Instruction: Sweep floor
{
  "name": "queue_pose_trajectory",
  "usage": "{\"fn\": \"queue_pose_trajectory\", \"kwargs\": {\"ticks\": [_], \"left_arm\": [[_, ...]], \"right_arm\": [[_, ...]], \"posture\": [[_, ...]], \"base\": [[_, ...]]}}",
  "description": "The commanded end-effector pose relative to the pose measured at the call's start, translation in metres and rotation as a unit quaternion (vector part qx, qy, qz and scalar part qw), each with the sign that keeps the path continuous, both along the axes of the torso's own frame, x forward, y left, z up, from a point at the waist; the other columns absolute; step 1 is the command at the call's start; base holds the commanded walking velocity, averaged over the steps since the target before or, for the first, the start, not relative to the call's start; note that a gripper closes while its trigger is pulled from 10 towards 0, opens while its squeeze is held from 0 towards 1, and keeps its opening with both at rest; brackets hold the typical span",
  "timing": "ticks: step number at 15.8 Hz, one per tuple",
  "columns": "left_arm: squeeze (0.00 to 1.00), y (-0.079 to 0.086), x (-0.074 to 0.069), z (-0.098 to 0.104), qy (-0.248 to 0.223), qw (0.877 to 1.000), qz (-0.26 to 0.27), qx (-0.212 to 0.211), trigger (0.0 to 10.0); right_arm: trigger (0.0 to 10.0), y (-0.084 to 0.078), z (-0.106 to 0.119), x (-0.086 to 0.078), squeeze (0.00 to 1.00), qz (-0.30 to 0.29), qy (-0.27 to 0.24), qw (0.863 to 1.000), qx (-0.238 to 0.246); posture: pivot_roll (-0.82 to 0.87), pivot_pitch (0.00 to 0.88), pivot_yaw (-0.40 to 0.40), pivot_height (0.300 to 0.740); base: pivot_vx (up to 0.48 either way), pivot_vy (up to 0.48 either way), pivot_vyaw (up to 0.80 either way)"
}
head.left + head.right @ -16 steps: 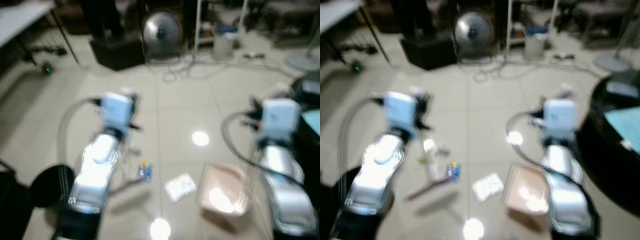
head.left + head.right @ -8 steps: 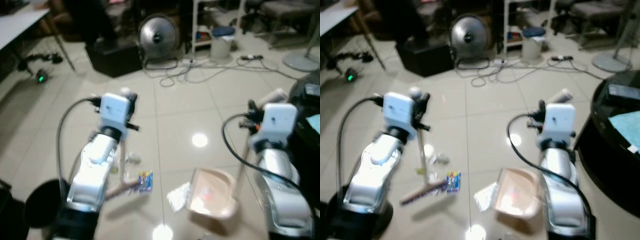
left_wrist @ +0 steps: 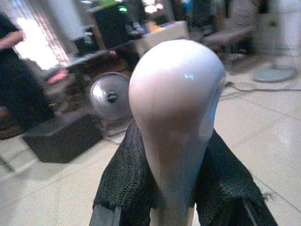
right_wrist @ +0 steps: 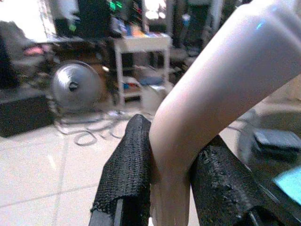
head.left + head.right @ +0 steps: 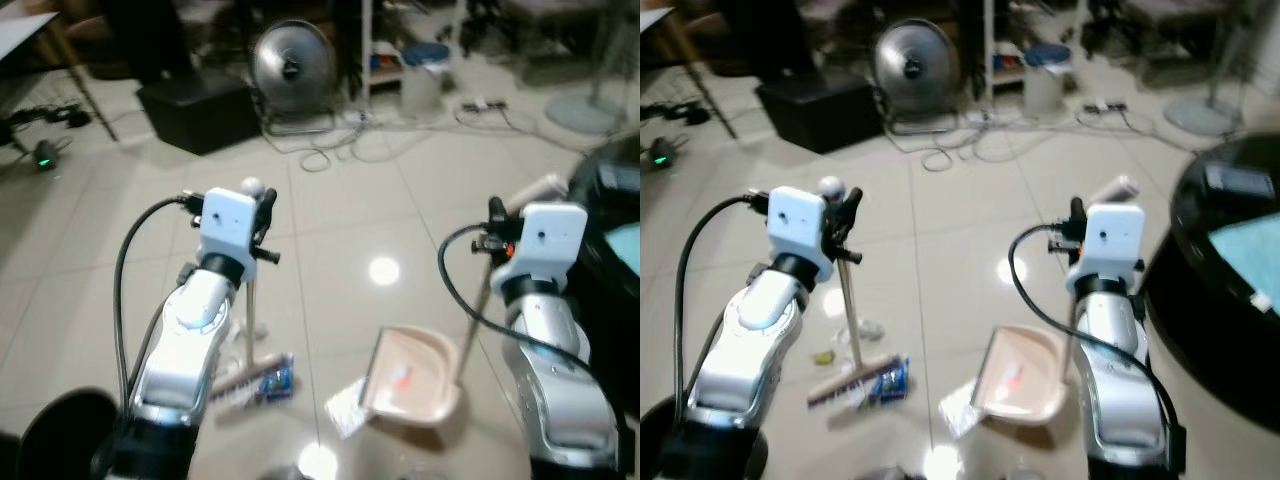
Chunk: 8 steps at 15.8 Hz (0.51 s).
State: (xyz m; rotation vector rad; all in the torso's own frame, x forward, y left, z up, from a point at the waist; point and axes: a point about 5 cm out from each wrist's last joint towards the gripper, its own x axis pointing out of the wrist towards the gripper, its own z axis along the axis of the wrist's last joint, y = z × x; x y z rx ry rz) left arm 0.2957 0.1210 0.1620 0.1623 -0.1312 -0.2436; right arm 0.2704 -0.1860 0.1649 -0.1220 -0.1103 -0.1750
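A: Pink dustpan (image 5: pixel 408 378) on the tile floor (image 5: pixel 330 215), something small and reddish inside, can't identify. Broom (image 5: pixel 250 340) head beside a blue wrapper (image 5: pixel 272 379).

B: Left wrist: left gripper (image 3: pixel 176 183) clamped on the broom's rounded top. Right wrist: right gripper (image 4: pixel 171 188) clamped on the dustpan handle (image 4: pixel 221 70); pan itself hidden.

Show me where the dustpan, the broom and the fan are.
dustpan (image 5: pixel 408 375): left eye view, inside of the pan.
broom (image 5: pixel 851 318): right eye view, the stick.
fan (image 5: pixel 290 66): left eye view, round metal front.
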Motion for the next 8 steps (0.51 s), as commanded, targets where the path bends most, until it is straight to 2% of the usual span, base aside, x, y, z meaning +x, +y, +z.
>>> {"fn": "queue_pose_trajectory", "kwargs": {"ticks": [1,4,6,8], "left_arm": [[0.00,0.009,0.002,0.002,-0.009,1.000,0.025,-0.005,10.0],[0.00,0.017,0.009,0.002,-0.015,0.998,0.059,-0.004,10.0],[0.00,0.016,0.014,0.005,-0.033,0.997,0.074,0.004,10.0],[0.00,0.021,0.018,0.003,-0.036,0.995,0.096,-0.008,10.0]], "right_arm": [[10.0,-0.005,0.002,0.003,0.00,-0.015,-0.010,1.000,-0.025],[10.0,-0.001,0.001,0.015,0.00,0.023,-0.036,0.999,-0.033],[10.0,-0.004,-0.001,0.024,0.00,0.039,-0.034,0.998,-0.041],[10.0,-0.005,-0.005,0.030,0.00,0.065,-0.034,0.996,-0.054]], "posture": [[0.01,0.102,0.095,0.740],[0.01,0.126,0.097,0.740],[0.02,0.132,0.102,0.740],[0.01,0.159,0.124,0.740]], "base": [[0.000,0.000,0.00],[0.000,0.000,0.00],[0.000,0.000,0.00],[0.000,0.000,0.00]]}}
